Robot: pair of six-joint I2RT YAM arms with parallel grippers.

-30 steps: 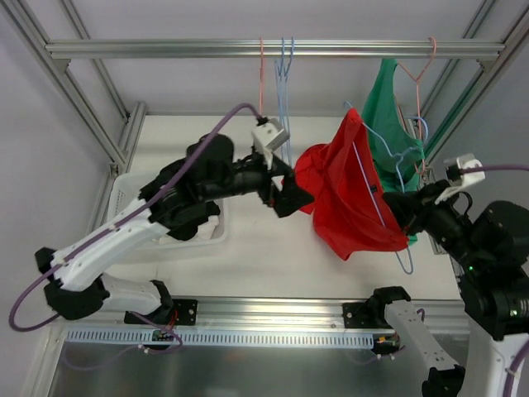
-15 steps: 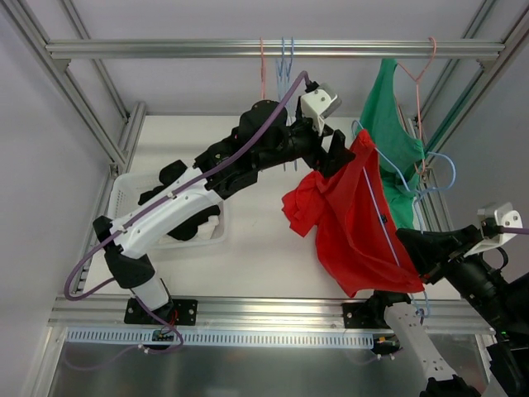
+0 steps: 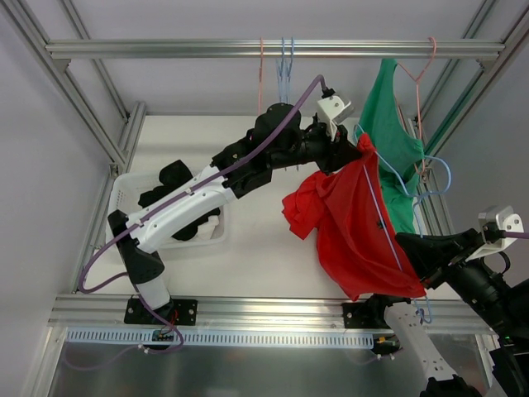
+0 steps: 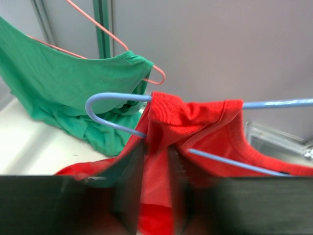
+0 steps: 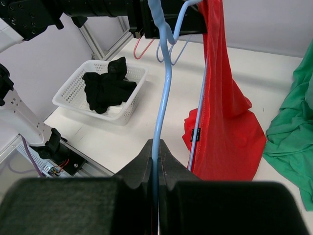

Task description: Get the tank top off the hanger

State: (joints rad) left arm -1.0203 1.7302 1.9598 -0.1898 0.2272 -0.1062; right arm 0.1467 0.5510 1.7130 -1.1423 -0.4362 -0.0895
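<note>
The left claw (image 4: 155, 196) (image 3: 354, 153) is shut on a bunched shoulder strap of the red top (image 4: 190, 117) (image 3: 355, 223), with the cloth pinched between its two fingers (image 4: 129, 196). Right behind that pinch, the blue hanger (image 4: 117, 96) runs through the strap.

The right claw (image 5: 155, 156) (image 3: 411, 248) is clamped tight on the wire of the same blue hanger (image 5: 161, 107), at its near end. The red top (image 5: 220, 112) hangs from the hanger, up in the air between the two claws and above the desk (image 3: 248, 248).

There are two tops. The second is a green top (image 3: 393, 116) on a pink hanger (image 3: 426, 58) just beyond the red one.

Three empty hangers (image 3: 281, 62), one pink and two blue, hang on the rail (image 3: 165, 48).

One white basket (image 3: 120, 203) with dark clothes (image 5: 107, 85) sits on the desk's left side.
</note>
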